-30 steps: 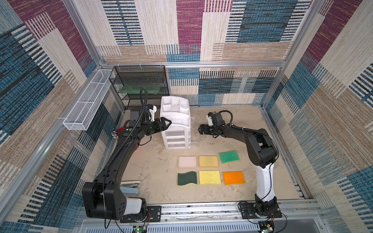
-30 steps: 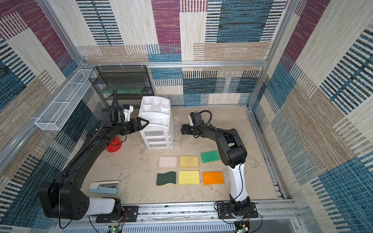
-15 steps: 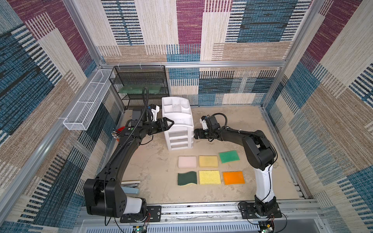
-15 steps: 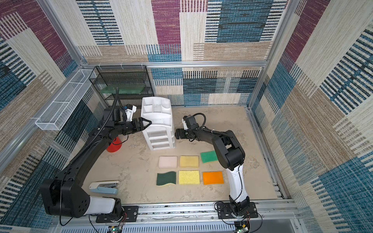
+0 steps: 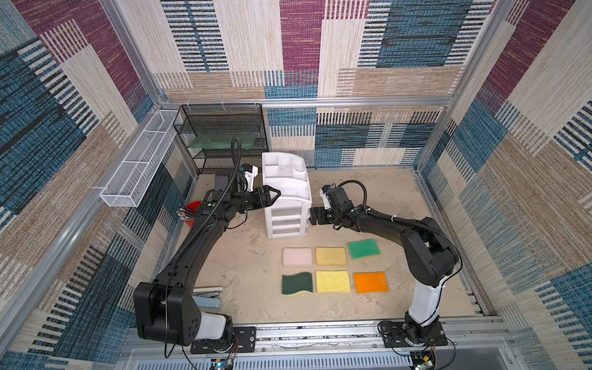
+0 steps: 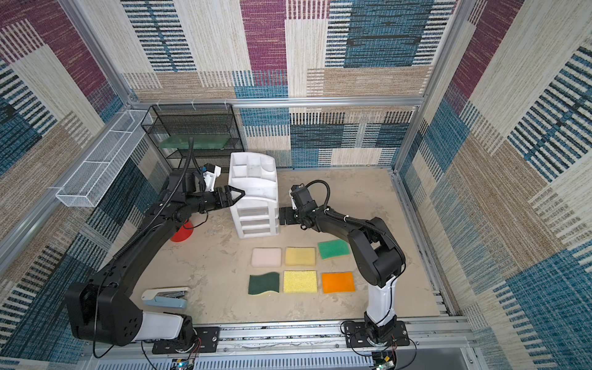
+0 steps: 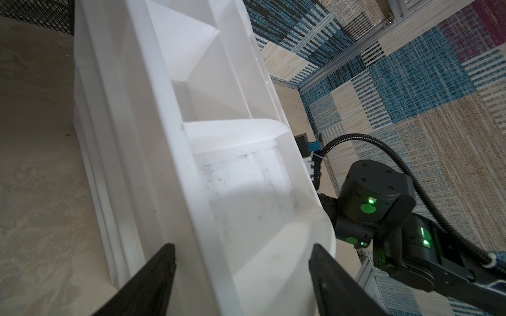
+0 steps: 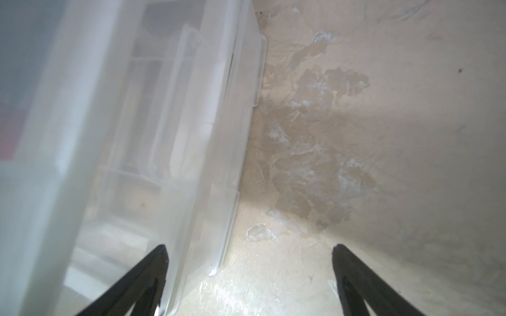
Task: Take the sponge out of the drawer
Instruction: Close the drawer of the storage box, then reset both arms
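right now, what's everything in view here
white plastic three-drawer chest: 1, white, back centre of table
flat rectangular sponges: 6, pink, yellow, light green, dark green, yellow, orange, two rows before the chest
black wire-mesh shelf rack: 1, black, back left corner
flat green slab: 1, green, on rack shelf
white wire basket: 1, white, left wall
red round object: 1, red, left of chest, partly hidden
desk stapler: 1, blue-and-white, front left
left gripper: 1, black, open astride chest's left wall
right gripper: 1, black, open at chest's right side
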Motion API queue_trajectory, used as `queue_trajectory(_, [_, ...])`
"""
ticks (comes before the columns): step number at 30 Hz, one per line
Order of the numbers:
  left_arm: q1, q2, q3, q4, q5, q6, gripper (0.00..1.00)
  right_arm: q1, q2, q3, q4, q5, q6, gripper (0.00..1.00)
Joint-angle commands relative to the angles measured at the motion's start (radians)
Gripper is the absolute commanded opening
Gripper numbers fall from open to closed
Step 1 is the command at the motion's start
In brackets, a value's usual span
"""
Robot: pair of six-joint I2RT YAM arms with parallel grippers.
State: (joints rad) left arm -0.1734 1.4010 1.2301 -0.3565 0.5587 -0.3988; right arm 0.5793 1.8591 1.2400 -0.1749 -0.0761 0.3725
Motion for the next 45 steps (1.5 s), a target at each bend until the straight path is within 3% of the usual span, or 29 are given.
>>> queue_trajectory(1, [-0.015, 0.001, -0.008, -0.113, 0.002, 0.016, 0.78, 0.026, -0.036, -0.009, 0.052, -0.024, 0.005, 0.95])
queue_trajectory(7, [-0.017, -0.054, 0.004, -0.178, -0.131, 0.018, 0.81, 0.034, -0.102, -0.042, 0.039, 0.037, 0.005, 0.95])
queue_trajectory(12, [-0.015, -0.121, 0.033, -0.265, -0.333, 0.043, 1.0, 0.014, -0.168, -0.055, 0.0, 0.155, -0.021, 0.95])
queue_trajectory(13, [-0.015, -0.143, 0.03, -0.267, -0.378, 0.051, 1.0, -0.001, -0.194, -0.062, -0.006, 0.174, -0.024, 0.95])
queue_trajectory(19, [0.023, -0.269, -0.023, -0.217, -0.621, 0.173, 1.0, -0.16, -0.414, -0.178, 0.068, 0.198, -0.059, 0.95])
queue_trajectory(24, [0.069, -0.324, -0.185, -0.028, -0.822, 0.259, 1.0, -0.324, -0.578, -0.276, 0.125, 0.271, -0.075, 0.95])
queue_trajectory(30, [0.083, -0.239, -0.354, 0.18, -0.892, 0.341, 1.0, -0.428, -0.654, -0.371, 0.134, 0.366, -0.099, 0.95])
queue_trajectory(35, [0.086, -0.146, -0.491, 0.417, -0.866, 0.379, 1.0, -0.512, -0.676, -0.432, 0.141, 0.43, -0.09, 0.95])
queue_trajectory(41, [0.087, 0.0, -0.547, 0.597, -0.907, 0.357, 1.0, -0.585, -0.687, -0.496, 0.188, 0.439, -0.057, 0.95])
queue_trajectory(45, [0.086, 0.018, -0.58, 0.675, -0.909, 0.39, 1.0, -0.615, -0.683, -0.537, 0.233, 0.473, -0.042, 0.95])
